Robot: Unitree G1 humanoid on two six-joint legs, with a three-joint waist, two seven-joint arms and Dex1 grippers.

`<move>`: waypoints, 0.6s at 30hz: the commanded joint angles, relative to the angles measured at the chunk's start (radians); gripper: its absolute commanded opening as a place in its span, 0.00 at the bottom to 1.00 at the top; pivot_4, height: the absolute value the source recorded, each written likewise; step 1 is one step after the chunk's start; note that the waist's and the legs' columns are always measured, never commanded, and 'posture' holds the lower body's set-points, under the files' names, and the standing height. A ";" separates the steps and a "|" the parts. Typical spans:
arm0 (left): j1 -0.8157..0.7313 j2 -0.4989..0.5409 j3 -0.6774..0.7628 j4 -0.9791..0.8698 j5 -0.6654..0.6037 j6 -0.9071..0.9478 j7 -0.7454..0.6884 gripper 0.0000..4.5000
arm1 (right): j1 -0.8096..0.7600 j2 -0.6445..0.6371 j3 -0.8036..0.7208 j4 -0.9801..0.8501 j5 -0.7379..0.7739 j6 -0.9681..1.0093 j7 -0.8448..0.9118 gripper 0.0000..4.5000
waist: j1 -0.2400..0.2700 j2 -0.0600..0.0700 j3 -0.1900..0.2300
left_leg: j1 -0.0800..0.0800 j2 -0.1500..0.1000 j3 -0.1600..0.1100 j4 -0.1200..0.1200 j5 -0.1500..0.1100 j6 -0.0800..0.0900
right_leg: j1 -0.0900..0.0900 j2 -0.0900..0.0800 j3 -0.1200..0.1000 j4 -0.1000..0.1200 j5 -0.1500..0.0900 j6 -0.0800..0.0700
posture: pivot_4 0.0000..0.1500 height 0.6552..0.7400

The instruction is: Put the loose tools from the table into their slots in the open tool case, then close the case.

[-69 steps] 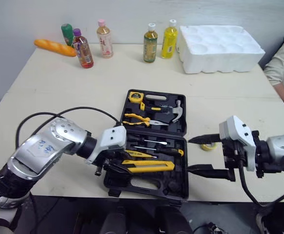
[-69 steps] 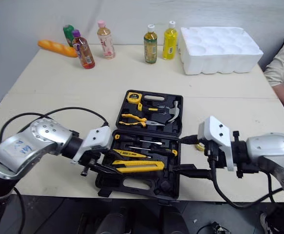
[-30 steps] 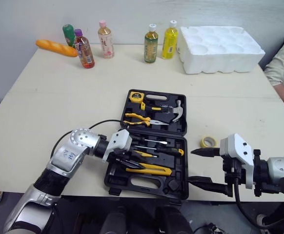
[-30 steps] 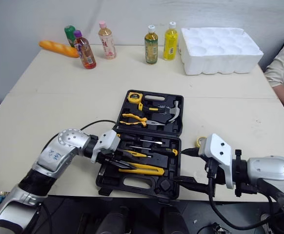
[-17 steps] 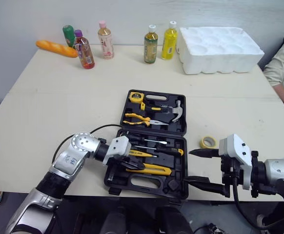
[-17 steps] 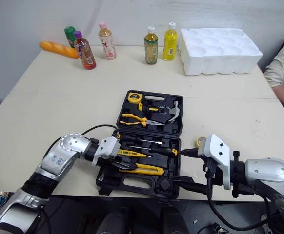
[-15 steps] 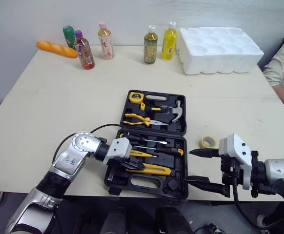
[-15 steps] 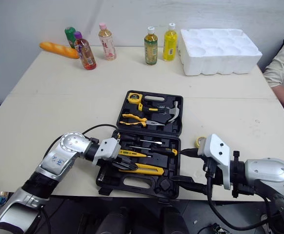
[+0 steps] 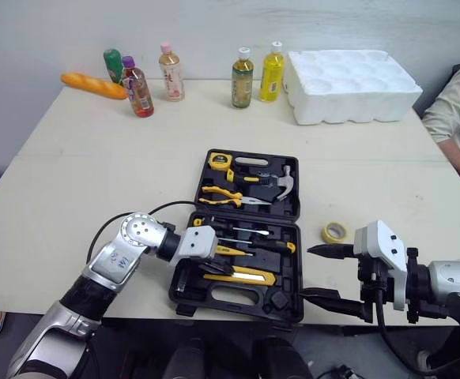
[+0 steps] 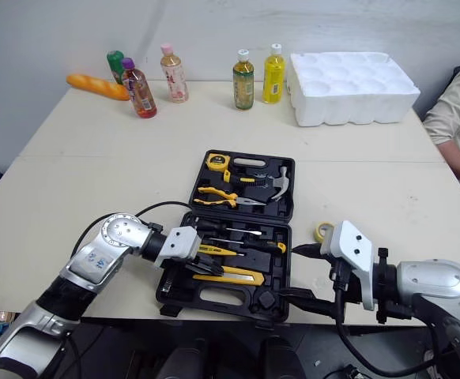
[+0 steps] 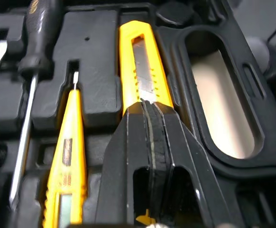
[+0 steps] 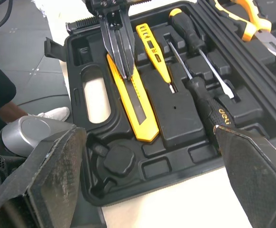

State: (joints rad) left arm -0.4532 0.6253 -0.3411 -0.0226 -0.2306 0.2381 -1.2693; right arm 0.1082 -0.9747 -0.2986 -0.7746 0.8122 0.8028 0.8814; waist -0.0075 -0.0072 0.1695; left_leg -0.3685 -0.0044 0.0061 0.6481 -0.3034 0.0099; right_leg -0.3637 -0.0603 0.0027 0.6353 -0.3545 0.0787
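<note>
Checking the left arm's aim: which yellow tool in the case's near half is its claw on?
The wide utility knife beside the case handle: the tips of the shut left claw sit on it. The slimmer tester pen lies alongside, untouched.

Far edge of the table (image 9: pixel 80 158), left to right: orange bread loaf (image 9: pixel 93 85) lying flat, green bottle (image 9: pixel 112 63) just behind it, purple-cap bottle (image 9: pixel 136 88), pink-cap bottle (image 9: pixel 171 73), then white-cap bottle (image 9: pixel 242 77) and yellow bottle (image 9: pixel 272 72) side by side. White foam tray (image 9: pixel 348 85) at far right corner. Person's sleeve (image 9: pixel 455 110) at right edge.
</note>
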 commanded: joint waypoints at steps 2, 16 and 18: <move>0.027 0.045 0.159 -0.138 -0.163 0.185 0.030 0.08 | -0.003 -0.018 -0.068 -0.003 0.017 -0.012 0.008 1.00 | 0.003 -0.001 0.002 | -0.004 0.000 0.000 0.001 0.000 0.000 | -0.004 0.000 0.000 0.001 0.000 0.000 | 1.00 1.00; 0.342 0.501 0.723 0.091 -0.270 0.321 -0.046 0.98 | 0.355 -0.065 -0.673 0.283 -0.197 -0.061 0.253 1.00 | 0.006 -0.003 0.006 | -0.006 0.000 0.001 -0.003 0.000 -0.001 | -0.008 -0.001 0.000 0.000 -0.001 -0.002 | 1.00 1.00; 0.314 0.506 0.728 0.178 -0.245 0.265 -0.025 0.98 | 0.352 -0.064 -0.682 0.342 -0.223 -0.089 0.256 1.00 | 0.008 -0.003 0.006 | -0.006 0.000 0.001 -0.004 -0.001 -0.001 | -0.008 -0.002 0.000 -0.001 -0.001 -0.002 | 1.00 1.00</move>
State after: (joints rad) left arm -0.1155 1.1172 0.3575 0.1209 -0.4916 0.5539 -1.2994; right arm 0.4652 -1.0269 -0.9410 -0.4557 0.6126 0.7482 1.1241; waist 0.0003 -0.0102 0.1753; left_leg -0.3742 -0.0046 0.0068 0.6440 -0.3045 0.0088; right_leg -0.3716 -0.0631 0.0030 0.6342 -0.3558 0.0758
